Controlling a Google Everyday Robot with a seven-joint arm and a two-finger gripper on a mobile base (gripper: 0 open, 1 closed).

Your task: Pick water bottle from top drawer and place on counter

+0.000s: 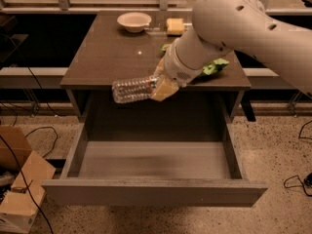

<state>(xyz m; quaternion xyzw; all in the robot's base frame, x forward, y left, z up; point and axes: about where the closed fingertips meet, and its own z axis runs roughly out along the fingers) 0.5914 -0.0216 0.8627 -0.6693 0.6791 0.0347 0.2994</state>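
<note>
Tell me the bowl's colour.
The bowl is pale cream, camera view; the gripper holds the water bottle above the top drawer.

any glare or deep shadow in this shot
Camera view: a small glare spot on the counter near the bowl; deep shadow in the recess behind the top drawer; glints on the water bottle, clamped by the gripper at the counter's front edge.
</note>
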